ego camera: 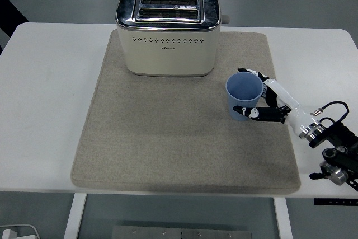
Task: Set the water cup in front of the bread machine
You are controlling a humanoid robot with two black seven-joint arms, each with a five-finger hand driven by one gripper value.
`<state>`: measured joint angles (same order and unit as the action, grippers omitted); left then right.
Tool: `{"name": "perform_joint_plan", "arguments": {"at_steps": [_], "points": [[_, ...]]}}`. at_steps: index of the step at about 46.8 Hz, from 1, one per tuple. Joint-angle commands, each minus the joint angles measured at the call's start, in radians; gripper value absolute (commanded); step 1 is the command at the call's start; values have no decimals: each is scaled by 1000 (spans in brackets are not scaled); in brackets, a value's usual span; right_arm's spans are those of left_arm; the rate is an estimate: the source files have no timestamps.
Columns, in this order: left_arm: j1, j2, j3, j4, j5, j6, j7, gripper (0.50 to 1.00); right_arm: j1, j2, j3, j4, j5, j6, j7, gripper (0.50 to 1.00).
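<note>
A light blue water cup (243, 94) stands upright on the beige mat (168, 138), to the right of and slightly nearer than the cream two-slot bread machine (168, 33) at the mat's far edge. My right hand (258, 94) reaches in from the lower right, its white fingers (278, 90) and thumb curled around the cup's right side. The cup looks empty. The left arm is out of view.
The beige mat covers most of the white table (45, 82). The bread machine's lever knob (225, 18) sticks out on its right side. A wide stretch of mat lies in front of the bread machine. The table's near edge runs along the bottom.
</note>
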<state>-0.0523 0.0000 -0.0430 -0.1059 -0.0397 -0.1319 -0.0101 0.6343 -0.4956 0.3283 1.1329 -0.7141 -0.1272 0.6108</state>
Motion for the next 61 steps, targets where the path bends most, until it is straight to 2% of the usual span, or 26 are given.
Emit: {"name": "perform_joint_plan", "arguments": {"at_steps": [1,4,9,11,12,35,48,61], "points": [[0,0,0,0,1,0,-1,1000,4,8,0,-4,-18,-5,0,893],[0,0,0,0,0,0,1,1000,5,9,0,-15,-31,-17,0,834],[0,0,0,0,0,0,-1,1000,7,15,0,-24,-51,-23,0,638],[0,0,0,0,0,0,1,1000,12,15,0,-24,-51,-23,0,515],[0,0,0,0,0,0,1,1000,15,15,0,-24,-51,-22,0,500],[0,0,0,0,1,0,-1,1000,50,20,-15,-15,-16,-3,0,500],[0,0,0,0,0,0,-1,1000,113,149,-21,-31,-1,-5,0,500],[0,0,0,0,0,0,-1,1000,157,311,-58,-166,30,-3,0,500]]}}
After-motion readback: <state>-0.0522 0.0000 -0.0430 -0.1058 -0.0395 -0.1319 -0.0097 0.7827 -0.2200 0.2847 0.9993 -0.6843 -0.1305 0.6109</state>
